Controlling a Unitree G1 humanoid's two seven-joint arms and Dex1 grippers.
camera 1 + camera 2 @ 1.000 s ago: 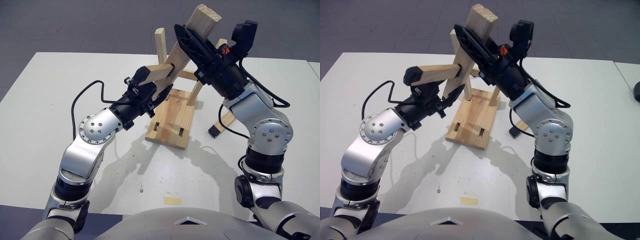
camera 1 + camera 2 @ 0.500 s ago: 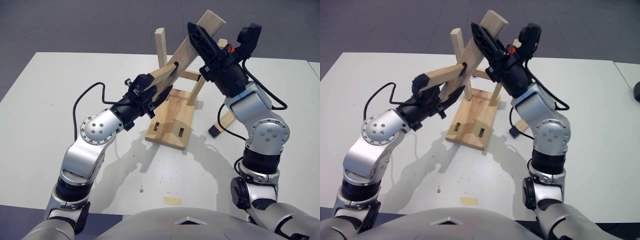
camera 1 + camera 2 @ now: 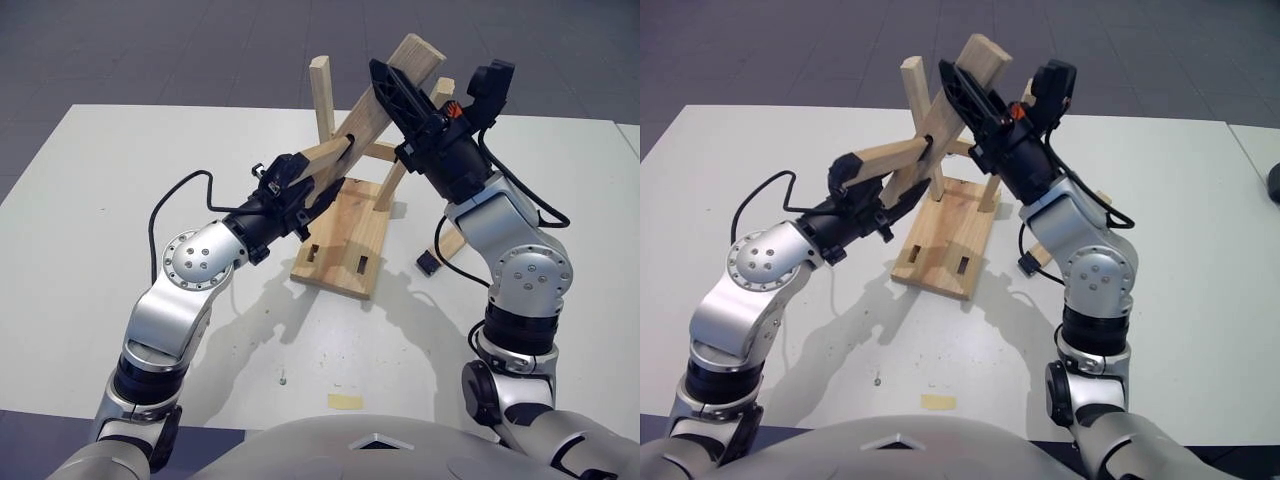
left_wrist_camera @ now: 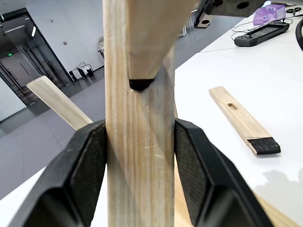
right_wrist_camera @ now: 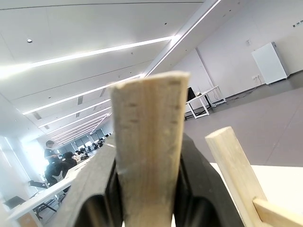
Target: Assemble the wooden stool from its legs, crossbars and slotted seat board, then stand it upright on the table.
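My right gripper is shut on a wooden leg, held tilted in the air above the seat board. That leg stands between its black fingers. My left gripper is shut on the lower part of the same leg. A crossbar's far end meets the dark slot in the held leg; the held leg sits between the pads. The slotted seat board lies flat on the table, with two legs standing in it, joined by a crossbar.
A loose leg with a black foot pad lies on the white table, right of the board. A strip of tape and a small screw lie near the front edge. A black cable loops from each wrist.
The right gripper has swung its leg slightly right and less steep. The left gripper has stayed nearly in place, keeping its grip on the leg.
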